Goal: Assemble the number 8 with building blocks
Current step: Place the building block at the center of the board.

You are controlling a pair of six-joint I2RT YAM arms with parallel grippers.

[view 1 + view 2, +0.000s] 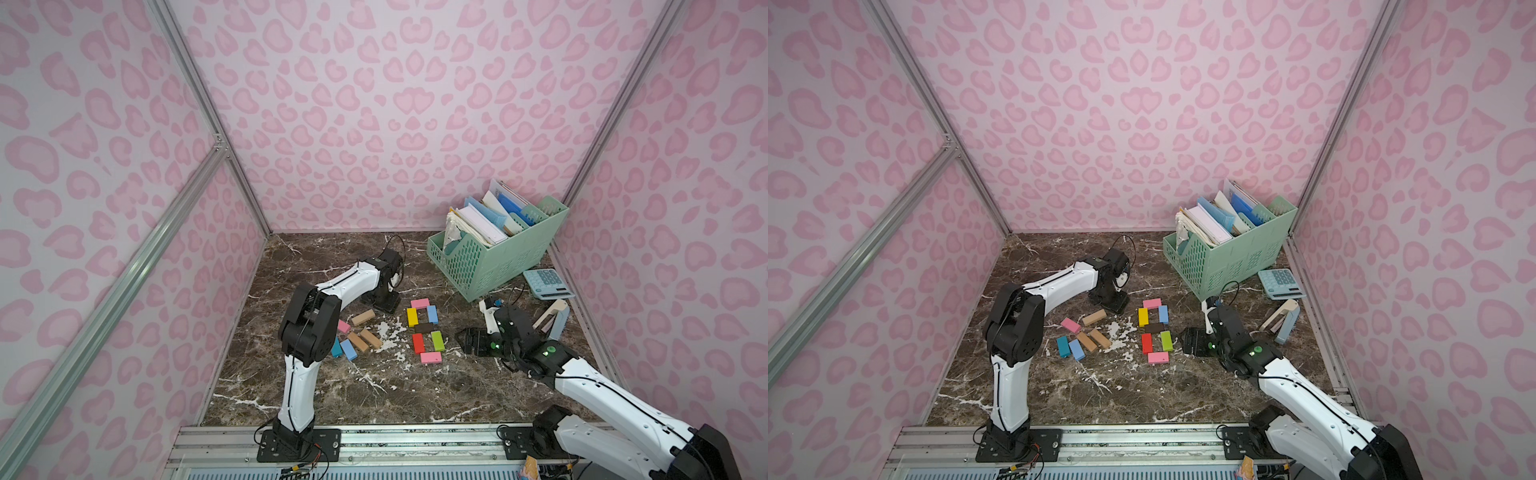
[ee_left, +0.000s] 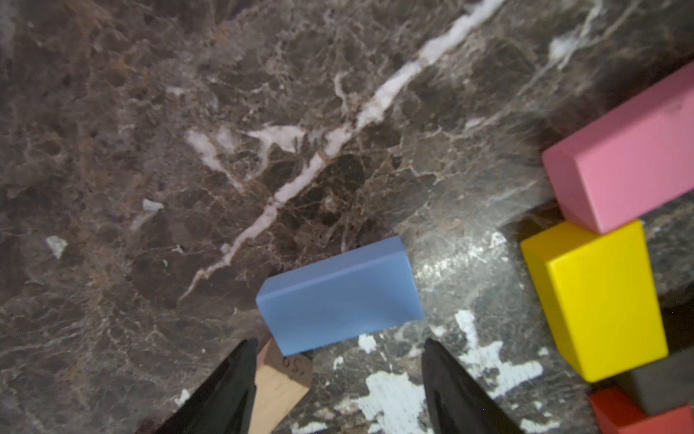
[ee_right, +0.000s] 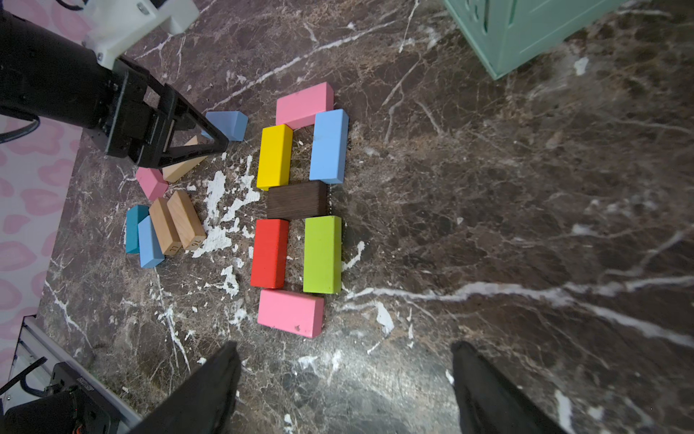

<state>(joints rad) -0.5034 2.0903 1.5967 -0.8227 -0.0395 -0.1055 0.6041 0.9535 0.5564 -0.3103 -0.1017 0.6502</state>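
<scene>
The number 8 (image 3: 296, 199) lies flat on the marble table (image 3: 525, 225) between the arms with all seven bars laid, so what remains, I judge, is a clean retreat. The left gripper (image 2: 338, 342), jaws apart and empty over a loose light blue brick (image 2: 338, 297) and tan brick (image 2: 278, 387), should rise straight up; the right gripper (image 3: 345, 347), wide and empty near the lower pink bar (image 3: 291, 313), must not sweep it. The mint file basket (image 1: 490, 266) holds papers and folders (image 1: 478, 220), no bricks visible

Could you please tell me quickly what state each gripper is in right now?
Left gripper: open, holding nothing; a tan rectangular wooden brick lies close below.
Right gripper: open, holding nothing.
</scene>
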